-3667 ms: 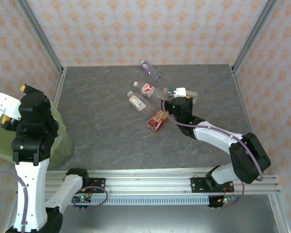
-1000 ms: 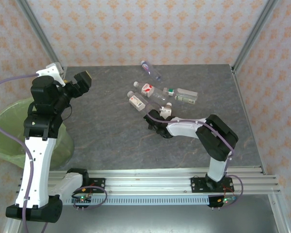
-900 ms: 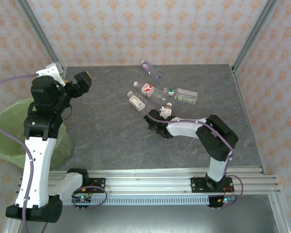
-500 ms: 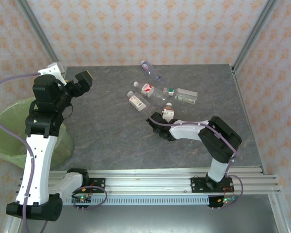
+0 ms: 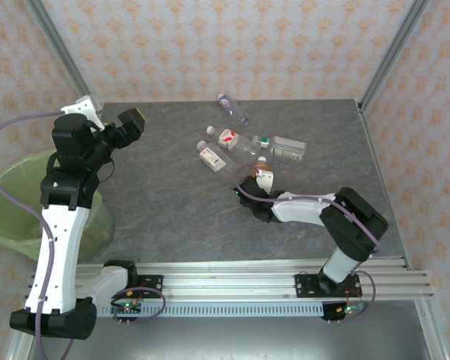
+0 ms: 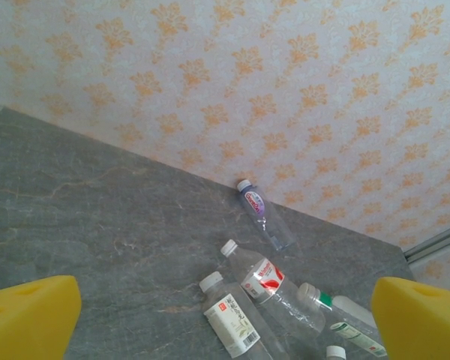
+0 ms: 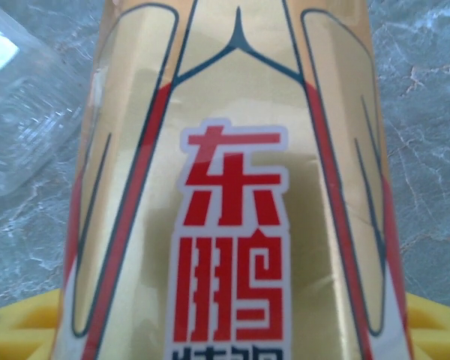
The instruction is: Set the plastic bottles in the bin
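Observation:
My right gripper (image 5: 249, 196) is low over the table, shut on a bottle with a gold and red label (image 7: 232, 187); its yellow fingers (image 7: 19, 330) show on either side of it. My left gripper (image 5: 127, 124) hangs open and empty, high above the table's left side, with its fingers (image 6: 30, 319) spread wide. Beyond it several clear bottles lie on the grey table: a purple-labelled one (image 5: 234, 109), a red-and-white-labelled one (image 6: 266, 279), a white-labelled one (image 6: 231, 319) and a green-labelled one (image 5: 283, 146). The green-lined bin (image 5: 11, 202) stands off the left table edge.
A metal frame post (image 5: 60, 56) and patterned walls close in the table on three sides. Another crushed clear bottle (image 7: 22, 127) lies just left of the held one. The near rail (image 5: 225, 285) carries both arm bases.
My right gripper has come down toward the near side and closed on the gold bottle, and its elbow has swung left. The left arm has swung over the table's left side.

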`<state>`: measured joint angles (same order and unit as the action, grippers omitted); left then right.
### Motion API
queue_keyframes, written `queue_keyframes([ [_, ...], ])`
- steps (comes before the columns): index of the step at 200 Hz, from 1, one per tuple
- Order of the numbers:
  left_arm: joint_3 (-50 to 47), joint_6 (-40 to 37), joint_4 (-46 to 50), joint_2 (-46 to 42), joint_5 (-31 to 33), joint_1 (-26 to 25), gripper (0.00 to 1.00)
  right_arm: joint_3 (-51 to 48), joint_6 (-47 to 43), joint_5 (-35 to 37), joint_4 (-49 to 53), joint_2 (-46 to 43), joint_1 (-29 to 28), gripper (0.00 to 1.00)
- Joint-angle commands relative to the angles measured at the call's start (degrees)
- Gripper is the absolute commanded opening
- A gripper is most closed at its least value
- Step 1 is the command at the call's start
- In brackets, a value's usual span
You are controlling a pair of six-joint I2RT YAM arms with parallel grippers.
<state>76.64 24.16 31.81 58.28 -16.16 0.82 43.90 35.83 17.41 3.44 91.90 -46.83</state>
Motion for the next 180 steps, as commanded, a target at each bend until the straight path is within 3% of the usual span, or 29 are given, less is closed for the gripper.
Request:
queue_keyframes([
  [1,-0.8,1.2,-2.5,0.2,-2.6,0.3,1.00,-1.8,-2.1,2.2,-4.1,-3.5,0.1,0.37],
  [66,-1.2,3.0,-4.0,3.2,-6.1,-1.9,1.00,-4.9,-7.6,1.9,-10.9,-11.2,0.1,0.33],
  [127,2.6,0.5,-2.5,9.2,-4.3,-10.3,1.00,-6.1,-16.8,-3.5,-21.0,-16.6,0.1,0.33],
  [180,2.6,4.0,-5.6,13.8,-6.8,-13.7,1.00,-6.2,-22.9,-12.1,-30.2,-17.7,0.1,0.33],
])
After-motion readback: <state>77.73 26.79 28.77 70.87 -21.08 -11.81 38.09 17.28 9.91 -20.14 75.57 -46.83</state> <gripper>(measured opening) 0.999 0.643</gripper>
